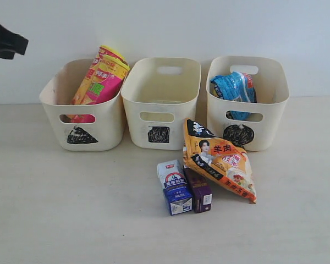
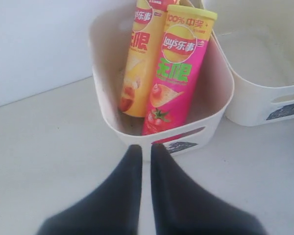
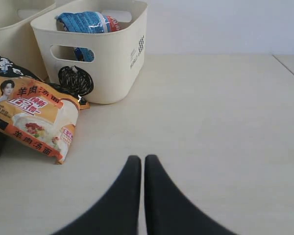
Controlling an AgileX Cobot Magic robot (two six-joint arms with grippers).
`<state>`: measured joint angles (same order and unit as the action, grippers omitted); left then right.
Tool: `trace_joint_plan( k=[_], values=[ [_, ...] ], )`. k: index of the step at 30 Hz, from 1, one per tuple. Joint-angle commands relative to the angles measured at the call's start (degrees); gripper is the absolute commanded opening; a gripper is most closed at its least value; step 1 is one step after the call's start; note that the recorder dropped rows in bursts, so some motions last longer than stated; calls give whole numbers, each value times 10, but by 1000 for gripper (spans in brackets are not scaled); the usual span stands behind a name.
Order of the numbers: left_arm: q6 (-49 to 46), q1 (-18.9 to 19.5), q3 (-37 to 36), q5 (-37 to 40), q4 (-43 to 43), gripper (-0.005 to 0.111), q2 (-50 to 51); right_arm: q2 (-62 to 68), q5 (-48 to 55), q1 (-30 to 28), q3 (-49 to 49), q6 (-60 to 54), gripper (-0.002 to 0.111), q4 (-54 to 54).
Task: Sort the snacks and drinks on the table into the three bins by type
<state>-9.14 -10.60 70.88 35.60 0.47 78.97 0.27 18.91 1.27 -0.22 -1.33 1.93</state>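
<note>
Both chip canisters, yellow-red (image 2: 139, 58) and pink-yellow (image 2: 174, 73), lean inside the triangle bin (image 1: 52, 96). The blue bag (image 1: 234, 88) sits in the circle bin (image 1: 272, 110). The square bin (image 1: 159, 110) between them holds nothing. The orange-black face bag (image 1: 220, 159) lies on the table (image 1: 55, 209), leaning against the circle bin. Beside it lie the white-and-blue carton (image 1: 175, 187) and the dark purple carton (image 1: 199, 190). My left gripper (image 2: 146, 148) hovers shut and empty in front of the triangle bin. My right gripper (image 3: 138, 158) is shut and empty, to the right of the face bag (image 3: 34, 117).
A pale wall rises behind the bins. Bare table stretches in front of the cartons and on both sides. A dark part of the left arm (image 1: 5, 41) shows at the exterior view's upper left edge.
</note>
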Motion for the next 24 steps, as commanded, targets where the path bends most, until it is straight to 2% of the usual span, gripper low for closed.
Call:
trace_joint_plan(
  k=[1,13,19,24],
  values=[
    [20,2,-78,-26,-5,4,-89,-3,-4,-2,2,0,0,-2],
    [23,2,-220,-22,-30,4,-281,-3,-3,-2,2,0,0,-2],
    [22,2,-259,-47,-30,4,-340,-3,-3,-2,2,0,0,-2],
    [32,2,-305,-108,-42,4,-380,-3,-3,-2,2,0,0,-2]
  ],
)
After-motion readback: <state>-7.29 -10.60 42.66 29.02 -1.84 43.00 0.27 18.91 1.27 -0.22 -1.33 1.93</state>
